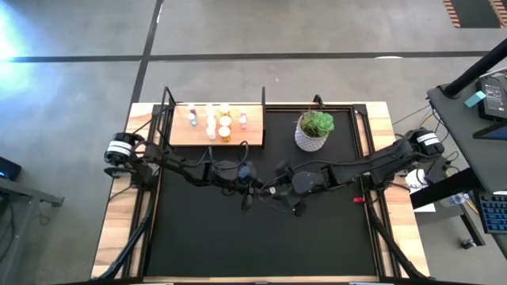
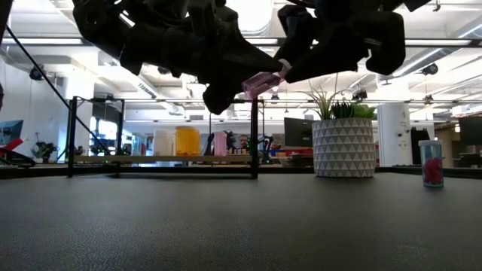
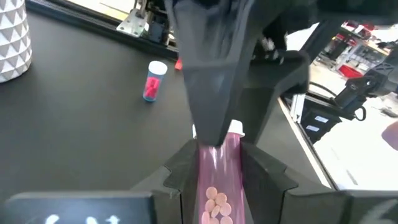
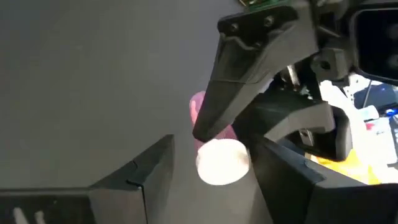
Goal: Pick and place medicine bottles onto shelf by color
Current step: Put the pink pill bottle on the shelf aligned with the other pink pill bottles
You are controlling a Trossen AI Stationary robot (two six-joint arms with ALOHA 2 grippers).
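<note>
Looks like a mid-air handover. The pink bottle (image 2: pixel 260 83) hangs between both grippers above the middle of the black mat (image 1: pixel 261 237). The left gripper (image 3: pixel 219 177) has its fingers closed snug on the bottle body, pills visible inside. The right gripper (image 4: pixel 211 158) sits around the white cap end, fingers spread with a gap, so not gripping.

My guess: one arm has to let go cleanly before the other carries it to the shelf (image 1: pixel 214 134) in the upper left, next to the other pink bottle there. A blue bottle (image 2: pixel 431 162) stands at the right of the low view.

The wooden table (image 1: pixel 119 229) stands on a concrete floor, with an open workshop beyond. A potted plant (image 1: pixel 314 131) sits right of the shelf.
</note>
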